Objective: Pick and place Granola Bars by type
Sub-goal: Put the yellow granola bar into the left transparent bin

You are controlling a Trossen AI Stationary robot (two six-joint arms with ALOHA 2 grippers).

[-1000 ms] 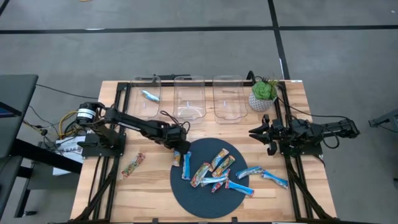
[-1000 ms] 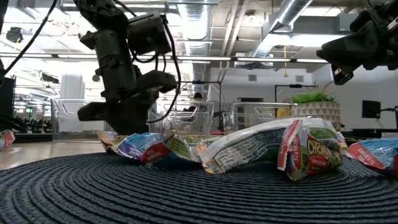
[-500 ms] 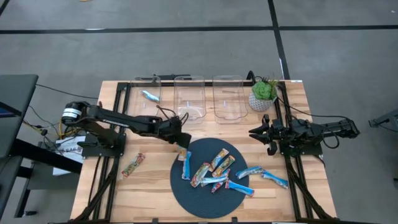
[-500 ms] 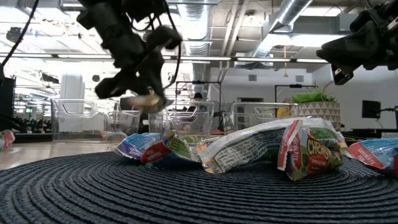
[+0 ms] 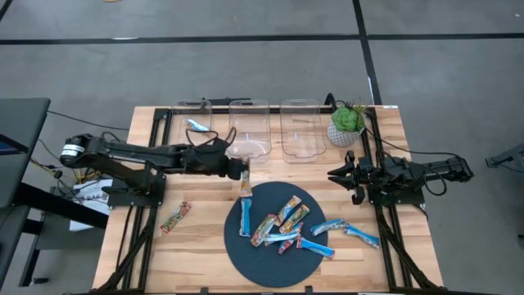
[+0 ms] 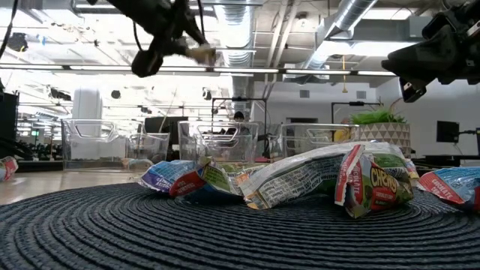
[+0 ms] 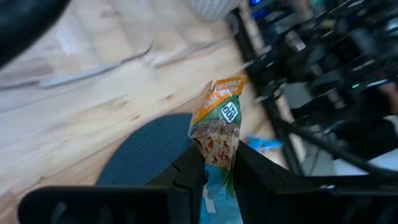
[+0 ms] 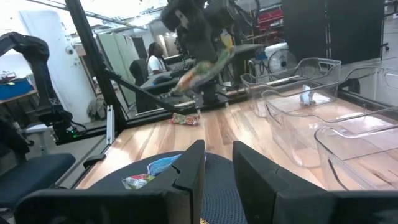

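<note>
On the mat, a red and green granola bar wrapper is showing the word "CHEWY". The other wrappers are carrying print too small to read.

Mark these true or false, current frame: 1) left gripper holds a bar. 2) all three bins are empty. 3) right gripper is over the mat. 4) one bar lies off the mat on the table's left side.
1) True. The left gripper is shut on a multicoloured bar, lifted near the middle bin.
2) False. The left bin already holds a blue bar.
3) False. The right gripper waits at the table's right side, off the round mat, holding nothing.
4) True. A multicoloured bar on the wood lies left of the mat.
</note>
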